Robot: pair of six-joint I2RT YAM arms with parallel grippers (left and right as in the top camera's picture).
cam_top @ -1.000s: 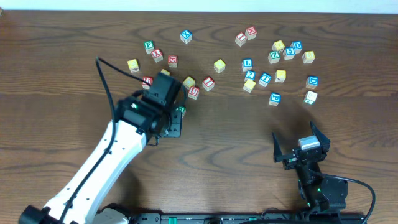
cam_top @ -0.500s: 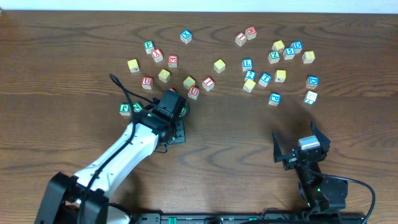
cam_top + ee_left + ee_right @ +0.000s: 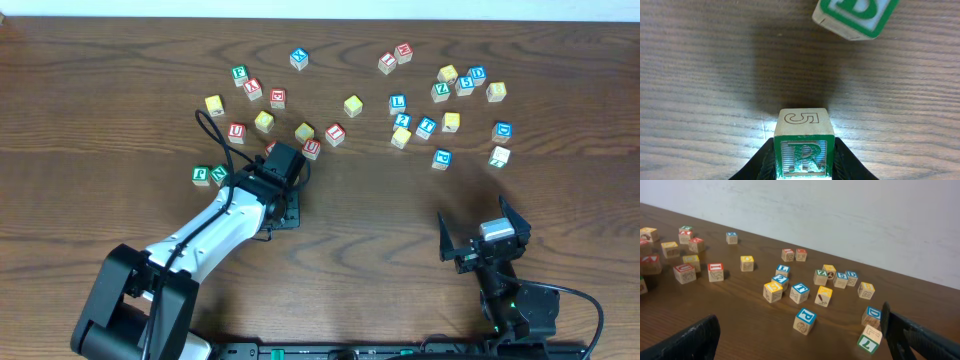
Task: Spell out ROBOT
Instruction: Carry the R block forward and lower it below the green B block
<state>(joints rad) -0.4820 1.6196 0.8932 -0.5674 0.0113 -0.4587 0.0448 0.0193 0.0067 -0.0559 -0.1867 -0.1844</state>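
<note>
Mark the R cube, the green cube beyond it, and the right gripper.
R cube (image 3: 804,156), left wrist view, on its green R face.
green cube (image 3: 855,14), left wrist view, on its printed face at the frame's upper edge.
right gripper (image 3: 472,208), overhead view, midway between its open fingertips.

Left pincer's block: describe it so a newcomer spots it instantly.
Follow the white left arm to its pincer on the dark wooden table. Clamped there is a wooden cube with a green R facing the wrist camera and an outlined 5 on the adjoining face; the neighbouring green cube ahead lies loose.
</note>
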